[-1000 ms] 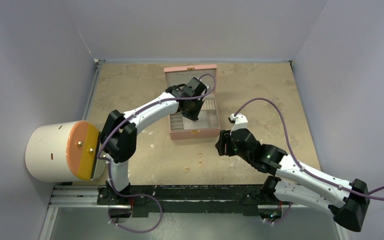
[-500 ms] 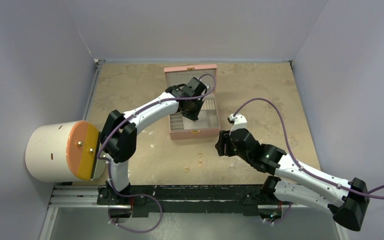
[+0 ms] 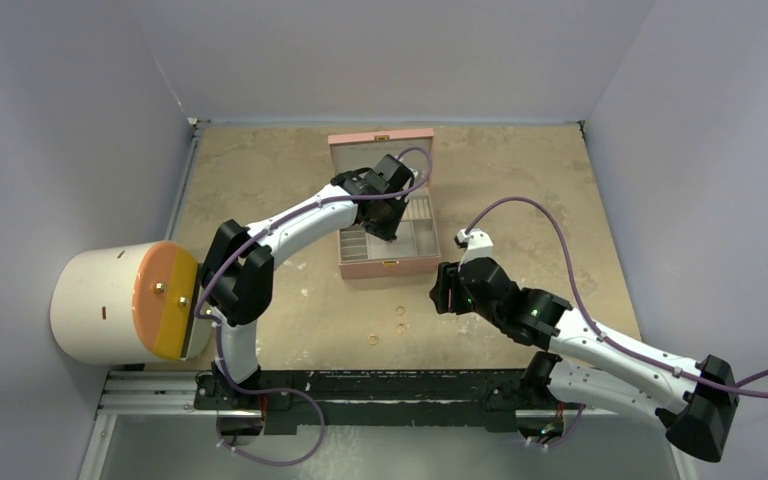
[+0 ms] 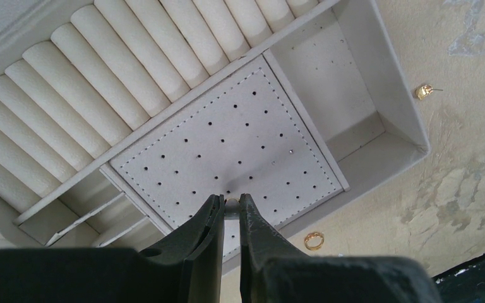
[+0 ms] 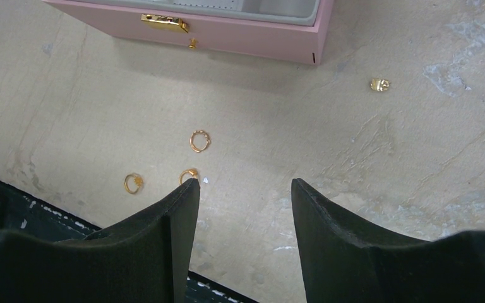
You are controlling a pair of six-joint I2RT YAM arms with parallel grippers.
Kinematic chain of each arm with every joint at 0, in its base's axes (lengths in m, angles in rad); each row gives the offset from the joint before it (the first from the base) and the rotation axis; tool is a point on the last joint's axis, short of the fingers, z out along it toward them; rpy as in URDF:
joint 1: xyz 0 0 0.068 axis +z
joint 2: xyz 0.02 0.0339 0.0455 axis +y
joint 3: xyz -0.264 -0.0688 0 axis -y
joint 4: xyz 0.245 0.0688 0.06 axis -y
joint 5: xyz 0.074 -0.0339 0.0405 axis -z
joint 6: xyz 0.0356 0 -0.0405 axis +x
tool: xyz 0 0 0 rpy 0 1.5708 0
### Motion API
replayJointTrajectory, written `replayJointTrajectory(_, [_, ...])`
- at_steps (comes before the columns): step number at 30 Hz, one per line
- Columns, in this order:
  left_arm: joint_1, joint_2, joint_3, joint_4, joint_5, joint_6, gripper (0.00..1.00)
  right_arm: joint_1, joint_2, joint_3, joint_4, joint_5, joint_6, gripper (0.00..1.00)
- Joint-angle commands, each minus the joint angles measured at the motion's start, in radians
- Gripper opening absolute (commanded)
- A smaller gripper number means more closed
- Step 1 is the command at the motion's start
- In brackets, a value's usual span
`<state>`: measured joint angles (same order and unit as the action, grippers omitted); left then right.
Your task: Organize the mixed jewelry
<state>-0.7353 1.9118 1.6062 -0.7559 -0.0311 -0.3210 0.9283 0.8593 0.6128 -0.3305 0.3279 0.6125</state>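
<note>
Inside the open pink box (image 3: 390, 268) are cushioned rolls (image 4: 120, 76) and a dotted pad (image 4: 227, 139). Over the pad, the left gripper (image 4: 231, 201) pinches what looks like a tiny stud (image 4: 232, 204). The right wrist view shows the right gripper (image 5: 245, 186) spread near three gold rings (image 5: 199, 140) on the table (image 5: 353, 164).

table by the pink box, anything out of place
Yes: three gold rings lie loose on the table in front of the pink box, and a gold stud sits off its corner, none in a compartment.

The left gripper's (image 4: 230, 199) tiny piece (image 4: 230, 211) is too small to identify. One right gripper (image 5: 244, 183) finger (image 5: 173, 218) half hides a gold ring (image 5: 187, 173).
</note>
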Motion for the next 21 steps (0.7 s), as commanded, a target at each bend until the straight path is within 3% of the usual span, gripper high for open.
replayJointTrajectory(1, [0.005,-0.001,0.04,0.034,-0.007,0.011,0.0,-0.004,0.001,-0.008,0.03,0.0,0.016,0.58])
replayJointTrajectory(21, [0.015,0.016,0.039,0.044,-0.02,0.008,0.0,-0.004,0.003,-0.012,0.033,-0.001,0.018,0.58])
